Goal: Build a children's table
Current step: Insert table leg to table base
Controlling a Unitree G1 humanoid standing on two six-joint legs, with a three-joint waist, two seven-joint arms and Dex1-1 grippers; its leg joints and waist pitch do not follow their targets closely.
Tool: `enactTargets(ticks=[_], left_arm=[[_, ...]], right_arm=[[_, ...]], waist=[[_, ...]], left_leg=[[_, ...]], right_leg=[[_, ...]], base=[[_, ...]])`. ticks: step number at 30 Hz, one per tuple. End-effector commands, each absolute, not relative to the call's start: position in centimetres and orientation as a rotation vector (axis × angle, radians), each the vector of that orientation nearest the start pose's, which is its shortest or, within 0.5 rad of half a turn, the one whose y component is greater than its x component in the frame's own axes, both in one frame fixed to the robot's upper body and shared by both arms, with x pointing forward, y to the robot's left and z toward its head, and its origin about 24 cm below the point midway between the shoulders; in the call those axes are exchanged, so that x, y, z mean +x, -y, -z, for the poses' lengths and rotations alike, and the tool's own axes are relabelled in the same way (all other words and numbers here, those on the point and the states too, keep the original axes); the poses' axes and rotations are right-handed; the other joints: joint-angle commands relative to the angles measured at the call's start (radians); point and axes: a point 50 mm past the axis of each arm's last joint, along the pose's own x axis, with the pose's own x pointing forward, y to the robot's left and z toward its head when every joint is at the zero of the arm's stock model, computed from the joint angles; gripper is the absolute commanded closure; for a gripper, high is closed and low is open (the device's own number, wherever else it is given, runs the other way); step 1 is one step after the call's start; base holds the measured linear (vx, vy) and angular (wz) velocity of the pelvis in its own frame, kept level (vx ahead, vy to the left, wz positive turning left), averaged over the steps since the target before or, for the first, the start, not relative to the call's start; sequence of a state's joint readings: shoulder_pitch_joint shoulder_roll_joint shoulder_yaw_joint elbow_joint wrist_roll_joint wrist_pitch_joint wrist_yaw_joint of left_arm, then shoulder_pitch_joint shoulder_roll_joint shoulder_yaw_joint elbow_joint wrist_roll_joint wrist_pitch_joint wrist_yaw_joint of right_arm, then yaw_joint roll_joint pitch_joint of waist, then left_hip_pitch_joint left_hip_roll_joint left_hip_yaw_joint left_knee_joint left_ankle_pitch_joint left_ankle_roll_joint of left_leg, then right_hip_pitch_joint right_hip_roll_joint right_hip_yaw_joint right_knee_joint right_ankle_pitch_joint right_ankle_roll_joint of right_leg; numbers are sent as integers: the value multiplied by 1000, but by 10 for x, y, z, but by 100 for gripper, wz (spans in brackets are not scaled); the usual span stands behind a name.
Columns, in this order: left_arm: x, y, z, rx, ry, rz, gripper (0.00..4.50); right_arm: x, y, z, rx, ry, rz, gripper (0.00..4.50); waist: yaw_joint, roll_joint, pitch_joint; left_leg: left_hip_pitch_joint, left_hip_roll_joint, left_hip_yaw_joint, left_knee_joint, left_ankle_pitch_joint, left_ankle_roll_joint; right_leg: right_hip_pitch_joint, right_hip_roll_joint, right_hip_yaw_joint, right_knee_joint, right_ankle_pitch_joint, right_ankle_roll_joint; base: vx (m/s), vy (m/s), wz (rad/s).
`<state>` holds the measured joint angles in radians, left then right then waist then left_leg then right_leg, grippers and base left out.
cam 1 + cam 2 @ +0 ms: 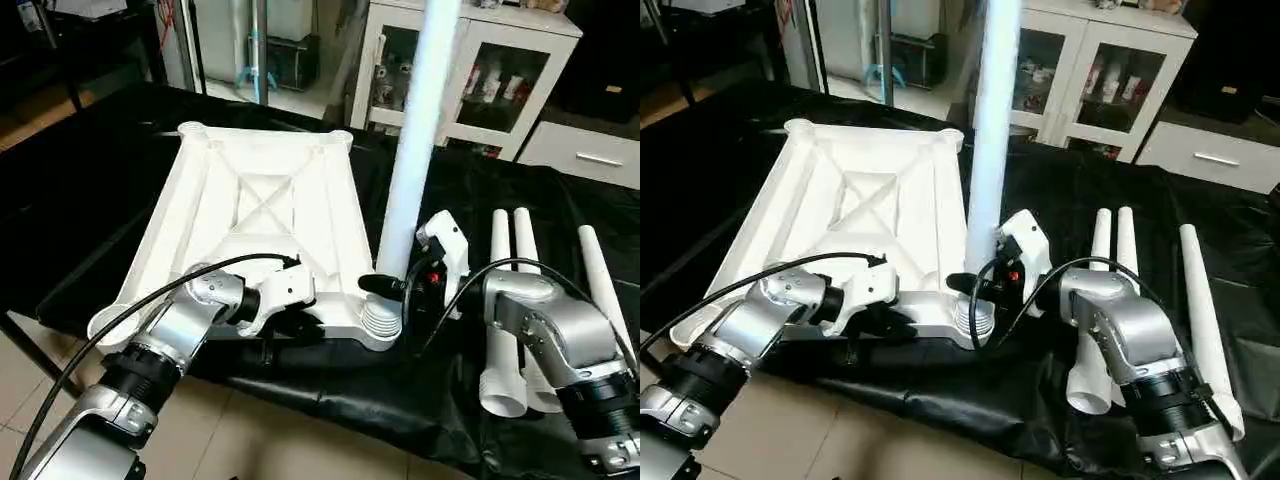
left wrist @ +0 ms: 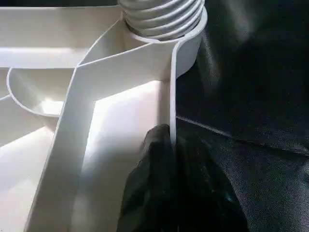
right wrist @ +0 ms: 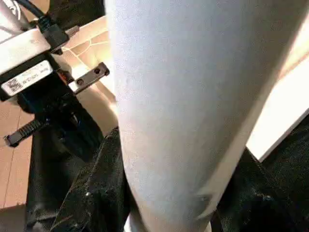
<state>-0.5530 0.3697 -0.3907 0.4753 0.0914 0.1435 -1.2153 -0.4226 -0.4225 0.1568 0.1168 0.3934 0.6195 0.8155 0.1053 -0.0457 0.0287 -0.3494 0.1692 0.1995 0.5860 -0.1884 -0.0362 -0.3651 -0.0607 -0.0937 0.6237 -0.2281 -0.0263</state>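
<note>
The children's table top point(image 1: 260, 200) lies upside down on the black-covered work table, ribs facing up. One white leg point(image 1: 415, 130) stands upright at the top's near right corner, its threaded end point(image 1: 380, 318) partly in the corner socket point(image 2: 190, 36). My right gripper point(image 1: 385, 285) is shut on this leg low down, a black finger point(image 3: 96, 193) on each side of the tube point(image 3: 183, 106). My left gripper point(image 1: 290, 325) is shut on the top's near rim point(image 2: 173, 96), just left of that corner. Three more legs point(image 1: 510, 300) lie side by side on the cloth to the right.
The black cloth point(image 1: 470, 400) hangs over the work table's near edge, with tiled floor point(image 1: 260, 430) below. A white glass-door cabinet point(image 1: 480, 70) and a drawer unit point(image 1: 590, 150) stand behind the table. Cables loop from both wrists.
</note>
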Motion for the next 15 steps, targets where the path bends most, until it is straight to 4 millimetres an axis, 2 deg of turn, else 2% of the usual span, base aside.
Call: enactTargets(ticks=[1,5,11,15], left_arm=[[283,-106,-21,437,-586,1518,450],[284,-107,-21,438,-586,1513,450],[285,-107,-21,431,-584,1502,450],[285,-108,-21,429,-582,1496,450]], right_arm=[[301,149,-75,26,-444,-920,264],[298,152,-71,57,-442,-904,264],[288,159,-62,109,-434,-875,264],[283,162,-57,146,-422,-848,264]], waist=[[1,-9,-30],[2,-10,-31],[5,-11,-29],[8,-11,-34]], left_leg=[[12,85,-46,-77,-232,-8],[11,86,-45,-77,-224,-5],[11,88,-46,-80,-230,-4],[11,88,-44,-81,-202,3]], right_leg=[[20,-127,77,-104,-324,-124],[21,-127,79,-103,-299,-124],[21,-129,79,-107,-316,-115],[24,-127,77,-102,-247,-123]], base=[[0,0,0],[0,0,0],[0,0,0],[0,0,0]])
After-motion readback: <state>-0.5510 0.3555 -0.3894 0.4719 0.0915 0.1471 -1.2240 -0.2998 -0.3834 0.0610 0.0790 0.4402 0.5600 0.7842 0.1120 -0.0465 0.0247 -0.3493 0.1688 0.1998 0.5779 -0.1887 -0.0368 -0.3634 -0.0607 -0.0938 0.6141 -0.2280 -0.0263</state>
